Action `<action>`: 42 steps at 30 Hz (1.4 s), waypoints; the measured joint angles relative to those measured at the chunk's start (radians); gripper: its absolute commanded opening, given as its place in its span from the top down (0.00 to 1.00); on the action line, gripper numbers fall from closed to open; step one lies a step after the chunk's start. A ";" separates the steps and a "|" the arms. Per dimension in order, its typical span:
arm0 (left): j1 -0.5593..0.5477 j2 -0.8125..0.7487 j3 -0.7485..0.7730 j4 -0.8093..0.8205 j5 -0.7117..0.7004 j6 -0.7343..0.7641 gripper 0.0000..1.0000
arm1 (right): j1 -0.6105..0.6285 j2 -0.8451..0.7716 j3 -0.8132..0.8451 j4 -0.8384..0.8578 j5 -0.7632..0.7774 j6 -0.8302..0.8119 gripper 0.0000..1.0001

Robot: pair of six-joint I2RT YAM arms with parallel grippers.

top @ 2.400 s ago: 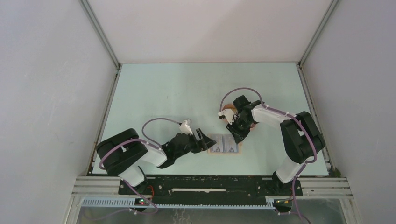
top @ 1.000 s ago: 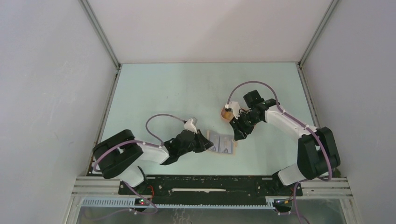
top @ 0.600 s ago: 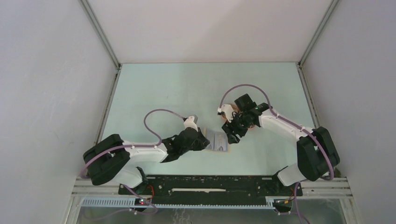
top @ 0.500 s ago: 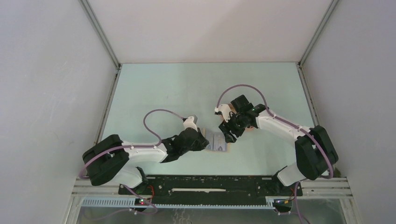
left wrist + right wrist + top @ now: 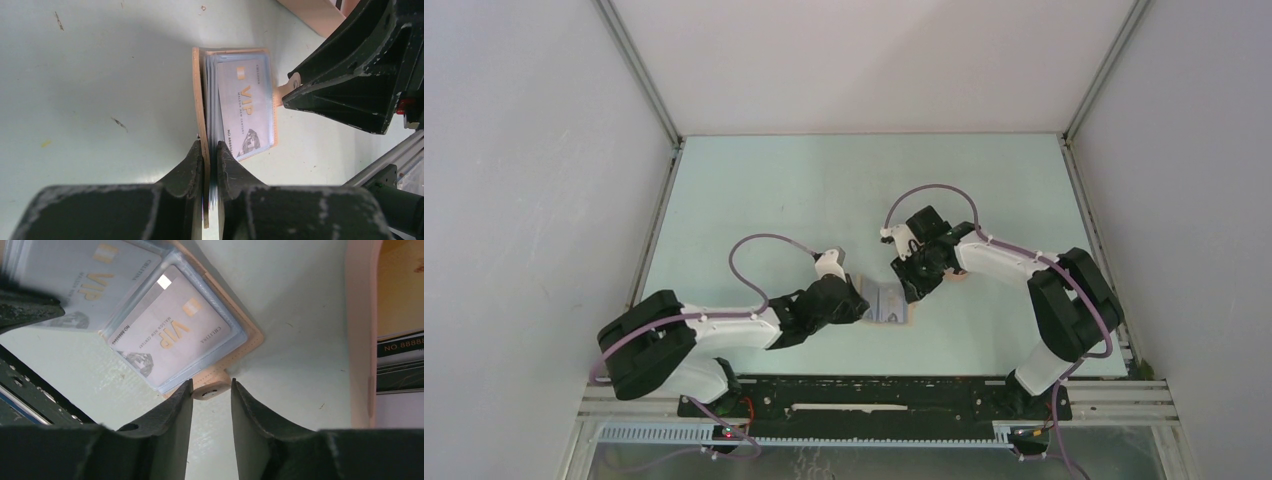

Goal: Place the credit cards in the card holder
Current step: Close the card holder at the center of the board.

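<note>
Right wrist only: snap tab (image 5: 211, 389) between pincer (image 5: 212, 402) fingers.

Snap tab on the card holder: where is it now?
In the right wrist view the snap tab sits between the right hand's fingers, at the card holder's near edge, left of the peach tray.

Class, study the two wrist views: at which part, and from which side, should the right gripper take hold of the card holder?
Grip the small snap tab that juts from the card holder's free edge. It is the one part standing clear of the flat cover, and the right gripper already straddles it from that open side. The left gripper pinches the opposite cover, so that edge is taken.
</note>
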 measured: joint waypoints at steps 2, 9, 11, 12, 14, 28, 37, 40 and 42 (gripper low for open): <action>0.000 -0.002 0.000 -0.005 -0.003 0.000 0.98 | 0.000 0.000 0.002 0.001 0.006 0.006 0.70; -0.001 -0.027 0.000 -0.045 -0.026 0.001 0.97 | 0.000 0.000 0.003 0.008 0.017 0.015 0.92; -0.001 -0.034 0.001 -0.056 -0.029 0.002 0.97 | -0.001 0.000 0.003 0.008 0.013 0.016 0.96; -0.001 -0.037 0.002 -0.064 -0.029 0.002 0.96 | -0.004 0.000 0.003 0.009 0.008 0.017 0.97; -0.001 -0.039 0.005 -0.070 -0.029 0.007 0.95 | -0.014 -0.002 0.003 0.012 -0.008 0.020 0.98; -0.001 0.072 0.088 0.043 0.116 0.037 0.56 | -0.097 -0.003 0.016 0.017 -0.105 0.052 1.00; -0.006 0.157 0.169 0.110 0.211 0.046 0.44 | -0.134 -0.003 0.016 0.018 -0.158 0.061 1.00; -0.007 0.210 0.200 0.139 0.238 0.046 0.44 | -0.151 -0.003 0.016 0.018 -0.179 0.061 1.00; -0.007 0.234 0.208 0.154 0.248 0.047 0.44 | -0.167 -0.003 0.016 0.017 -0.193 0.061 1.00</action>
